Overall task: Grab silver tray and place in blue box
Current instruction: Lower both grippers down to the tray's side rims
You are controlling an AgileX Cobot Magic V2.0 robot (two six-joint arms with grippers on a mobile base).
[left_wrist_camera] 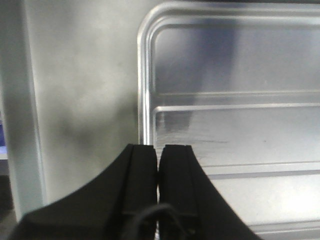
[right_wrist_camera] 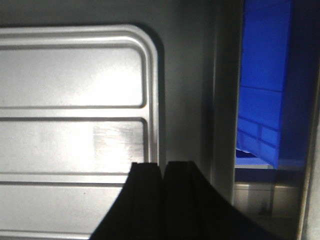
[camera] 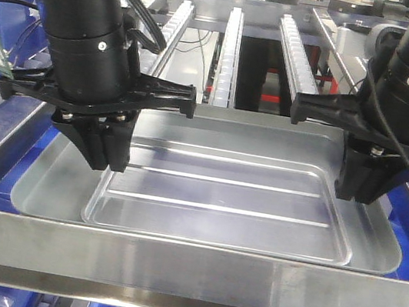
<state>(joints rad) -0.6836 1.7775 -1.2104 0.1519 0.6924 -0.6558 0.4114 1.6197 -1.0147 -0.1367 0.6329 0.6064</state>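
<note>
The silver tray [camera: 221, 195] lies level and wide across the middle of the front view. My left gripper [camera: 106, 163] stands on the left edge of its recessed panel. My right gripper [camera: 357, 195] stands on the right edge. In the left wrist view the panel's raised edge on the tray [left_wrist_camera: 235, 135] runs down to just left of the slit of my left gripper [left_wrist_camera: 158, 146], which is shut. The right wrist view shows the same for the tray [right_wrist_camera: 70, 140] and my right gripper [right_wrist_camera: 162, 163]. Parts of the blue box [camera: 405, 220] [right_wrist_camera: 265, 100] show beside and below the tray.
A steel bar [camera: 186, 271] crosses the front, just below the tray's near rim. Roller conveyor rails [camera: 230, 48] run away at the back. A level steel rail runs front to back close to the tray's right side, and another [left_wrist_camera: 20, 125] close to its left.
</note>
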